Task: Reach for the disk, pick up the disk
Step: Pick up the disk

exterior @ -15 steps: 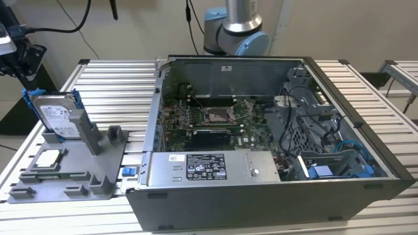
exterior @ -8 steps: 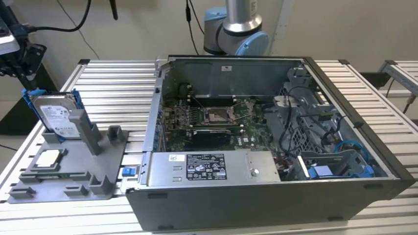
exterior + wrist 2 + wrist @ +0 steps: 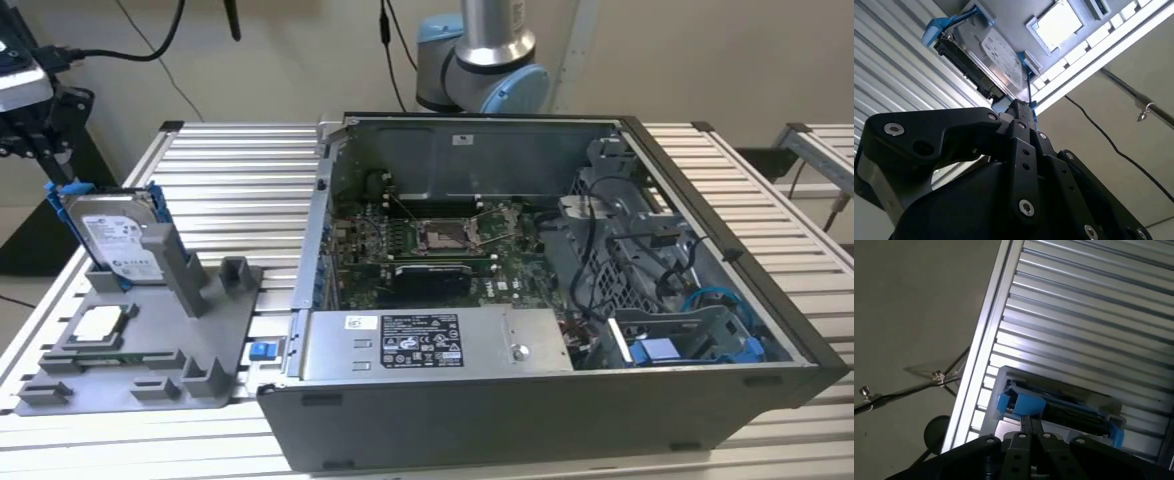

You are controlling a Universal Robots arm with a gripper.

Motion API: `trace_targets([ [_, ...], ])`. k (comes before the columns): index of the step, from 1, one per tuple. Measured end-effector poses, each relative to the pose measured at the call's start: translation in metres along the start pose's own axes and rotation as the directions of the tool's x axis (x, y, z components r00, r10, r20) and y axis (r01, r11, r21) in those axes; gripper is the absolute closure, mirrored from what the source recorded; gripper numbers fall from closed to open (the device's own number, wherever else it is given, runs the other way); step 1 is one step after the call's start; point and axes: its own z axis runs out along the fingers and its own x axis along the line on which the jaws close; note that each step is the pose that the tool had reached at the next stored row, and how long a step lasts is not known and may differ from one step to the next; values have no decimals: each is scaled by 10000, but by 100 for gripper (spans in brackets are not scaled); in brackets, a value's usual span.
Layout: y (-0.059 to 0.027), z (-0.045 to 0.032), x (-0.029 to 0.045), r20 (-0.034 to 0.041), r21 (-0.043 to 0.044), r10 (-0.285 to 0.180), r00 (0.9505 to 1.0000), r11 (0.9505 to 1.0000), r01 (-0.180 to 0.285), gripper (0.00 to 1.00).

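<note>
The disk point(image 3: 114, 235) stands on edge in a slot of a grey holder point(image 3: 200, 320), which lies on the ribbed metal table point(image 3: 227, 170) at the exterior view's left. It is a flat, rectangular, silver-metal drive. Its broad face carries a white printed label, and a blue plastic frame runs along its edges and shows as rails at its two upright sides. It leans slightly against a grey post of the holder.

In the second wrist view the same disk point(image 3: 999, 55) shows its silver face and label. A dark strip of circuit board runs along one long edge, and blue frame pieces sit at both ends. In the first wrist view it point(image 3: 1074, 415) appears edge-on as a dark band between two blue end pieces.

The gripper point(image 3: 1021, 106) is at the end of the disk nearest the table edge. In the first wrist view the gripper point(image 3: 1031, 422) has its black fingers point(image 3: 1025, 426) drawn together, side by side, with the tips right at a blue frame piece. I cannot tell whether any of the frame is pinched between them. The disk sits in its slot, not lifted.

A small square silver chip point(image 3: 100, 325) lies flat in a recess of the holder, nearer the exterior camera than the disk. An open computer case point(image 3: 534, 420) stands just beside the holder on the exterior view's right. A small blue clip point(image 3: 262, 350) sits between the two.
</note>
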Motion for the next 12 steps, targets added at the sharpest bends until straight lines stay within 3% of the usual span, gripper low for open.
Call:
trace_targets([
  [4, 0, 0, 0, -25, 0, -645, 9979, 9979, 645, 100],
  [9, 0, 0, 0, -54, 0, -1400, 9901, 9901, 1400, 100],
  [12, 0, 0, 0, -61, -1, -1600, 9871, 9871, 1600, 100],
])
